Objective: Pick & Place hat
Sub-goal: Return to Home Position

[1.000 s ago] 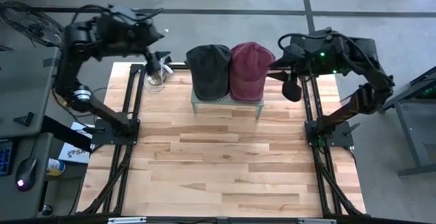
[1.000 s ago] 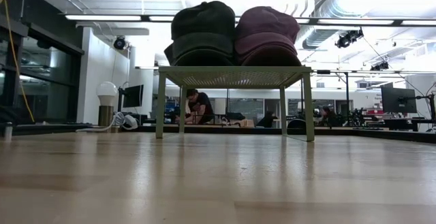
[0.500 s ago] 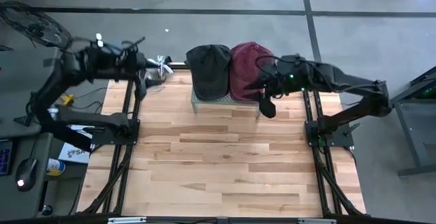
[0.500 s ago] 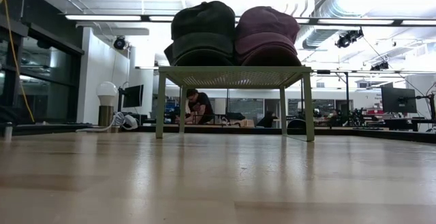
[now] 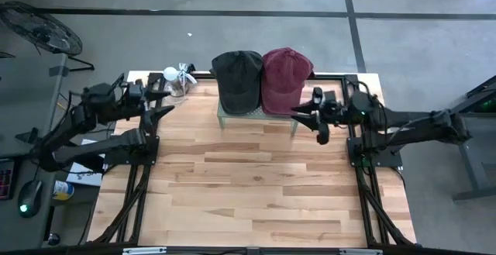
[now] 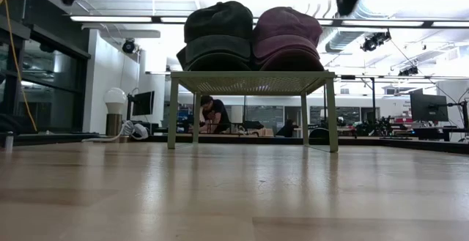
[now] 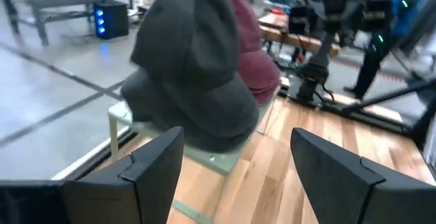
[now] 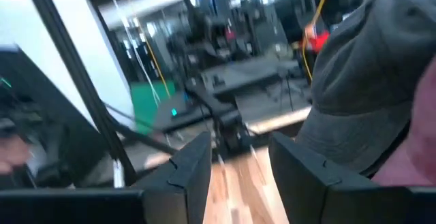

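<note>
A dark grey hat (image 5: pixel 236 80) and a maroon hat (image 5: pixel 285 79) sit side by side, brims down, on a small green stand (image 5: pixel 232 116) at the table's far middle; the low view shows both hats (image 6: pixel 218 36) (image 6: pixel 287 36) on the stand's top. My left gripper (image 5: pixel 159 104) hovers open near the table's far left, pointing level at the grey hat (image 7: pixel 197 67), well short of it. My right gripper (image 5: pixel 318 119) hovers open just right of the stand, beside the maroon hat (image 8: pixel 424 139), with nothing between its fingers.
A white bulb-shaped thing (image 5: pixel 171 74) and some clutter lie at the far left corner behind my left gripper. The stand's legs (image 6: pixel 173 113) rest on the wooden table (image 5: pixel 256 193), which is bare boards nearer me. A person (image 6: pixel 215 113) sits in the room beyond.
Both arms have come down from raised, folded poses and turned, and now point level. My left gripper has sunk toward the table's left and near edge; my right has sunk beside the stand's right end. Their tips now show at the low view's top. The hats have not moved.
</note>
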Controlling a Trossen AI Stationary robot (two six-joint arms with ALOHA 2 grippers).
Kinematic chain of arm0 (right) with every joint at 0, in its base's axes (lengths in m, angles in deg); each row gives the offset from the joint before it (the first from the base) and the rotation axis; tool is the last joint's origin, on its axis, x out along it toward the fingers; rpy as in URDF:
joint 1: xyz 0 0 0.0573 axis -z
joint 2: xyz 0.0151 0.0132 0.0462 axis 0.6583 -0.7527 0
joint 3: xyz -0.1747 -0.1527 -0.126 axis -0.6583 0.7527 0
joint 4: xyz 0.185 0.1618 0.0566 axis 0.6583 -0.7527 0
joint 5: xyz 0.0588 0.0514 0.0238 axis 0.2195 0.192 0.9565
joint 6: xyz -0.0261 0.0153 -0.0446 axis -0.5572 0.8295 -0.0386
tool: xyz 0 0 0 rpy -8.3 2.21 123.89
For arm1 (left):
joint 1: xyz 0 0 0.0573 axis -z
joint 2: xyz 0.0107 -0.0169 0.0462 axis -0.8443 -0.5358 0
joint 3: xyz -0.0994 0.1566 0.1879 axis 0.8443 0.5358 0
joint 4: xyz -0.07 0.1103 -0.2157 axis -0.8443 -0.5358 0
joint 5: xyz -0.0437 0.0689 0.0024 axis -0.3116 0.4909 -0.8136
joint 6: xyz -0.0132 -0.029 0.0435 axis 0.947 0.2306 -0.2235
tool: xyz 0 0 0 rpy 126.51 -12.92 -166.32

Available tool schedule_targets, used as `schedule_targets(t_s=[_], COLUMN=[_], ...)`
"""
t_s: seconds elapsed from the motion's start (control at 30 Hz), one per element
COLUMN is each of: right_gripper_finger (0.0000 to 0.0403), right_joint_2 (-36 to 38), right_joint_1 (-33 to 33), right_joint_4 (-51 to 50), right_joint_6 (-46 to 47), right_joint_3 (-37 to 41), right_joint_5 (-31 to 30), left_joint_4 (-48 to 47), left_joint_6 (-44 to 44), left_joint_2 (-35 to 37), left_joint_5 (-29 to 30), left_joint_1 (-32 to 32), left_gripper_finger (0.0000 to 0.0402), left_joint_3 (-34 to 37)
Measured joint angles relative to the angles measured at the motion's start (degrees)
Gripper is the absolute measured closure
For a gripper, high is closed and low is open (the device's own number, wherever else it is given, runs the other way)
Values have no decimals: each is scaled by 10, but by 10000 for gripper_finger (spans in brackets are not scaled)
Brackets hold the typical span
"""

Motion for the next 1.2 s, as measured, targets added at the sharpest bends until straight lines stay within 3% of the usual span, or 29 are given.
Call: schedule_targets(t_s=[0.2,0.53,0.8,1.2], right_gripper_finger=[263,263,263,263], right_joint_2=[94,245,297,301], right_joint_1=[0,19,27,27], right_joint_4=[123,152,163,99], right_joint_6=[27,58,78,70], right_joint_3=[148,280,338,341], right_joint_5=[-9,-19,-8,-8], left_joint_4=[31,97,166,243], left_joint_6=[52,103,119,133], left_joint_2=[95,172,172,172], left_joint_5=[-10,-15,-16,1], left_joint_1=[0,0,0,0], left_gripper_finger=[134,134,134,134], left_joint_3=[94,207,271,363])
